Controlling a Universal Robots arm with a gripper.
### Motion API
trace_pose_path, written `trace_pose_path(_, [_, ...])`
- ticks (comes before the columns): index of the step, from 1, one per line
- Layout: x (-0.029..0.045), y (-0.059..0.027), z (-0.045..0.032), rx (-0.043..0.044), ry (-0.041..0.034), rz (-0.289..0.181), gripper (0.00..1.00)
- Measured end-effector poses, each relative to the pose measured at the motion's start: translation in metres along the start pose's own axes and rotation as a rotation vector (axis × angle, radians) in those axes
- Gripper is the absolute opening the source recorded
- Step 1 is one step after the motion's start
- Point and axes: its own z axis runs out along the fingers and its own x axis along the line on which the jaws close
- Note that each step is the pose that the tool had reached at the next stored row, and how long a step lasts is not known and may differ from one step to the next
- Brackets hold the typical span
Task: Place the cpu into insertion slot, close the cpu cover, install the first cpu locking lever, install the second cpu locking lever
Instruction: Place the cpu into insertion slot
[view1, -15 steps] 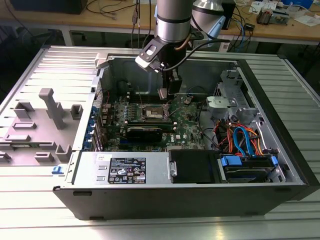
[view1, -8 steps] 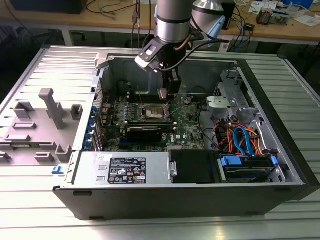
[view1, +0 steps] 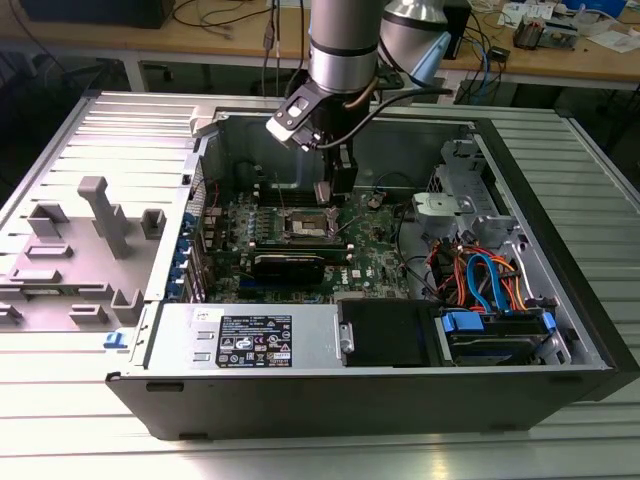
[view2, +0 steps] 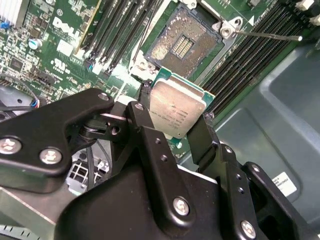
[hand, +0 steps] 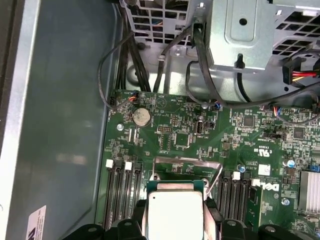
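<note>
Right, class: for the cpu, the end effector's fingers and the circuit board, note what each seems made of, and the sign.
The cpu: dull silvery-grey lid, likely metal, on a green edge, probably laminate. The end effector holding it: matt black fingers with bright screws, plastic or coated metal; the look leaves it open. The circuit board: green laminate, apparently, dotted with silvery solder.

The cpu (view2: 176, 111) gripped in the hand (view2: 170, 122), over the board (view1: 385, 255) near the slot (view2: 182, 42), memory slots (view2: 245, 52) either side of it, board in the case (view1: 350, 400) on the worktop (view1: 300, 455)
</note>
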Motion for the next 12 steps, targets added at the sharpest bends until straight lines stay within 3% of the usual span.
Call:
trace_pose_path(6, [0.001, -0.0088, 0.0087, 0.0002, -0.0008, 0.022, 0.54])
trace_pose_path(12, [0.0014, -0.0132, 0.0105, 0.0002, -0.0013, 0.038, 0.54])
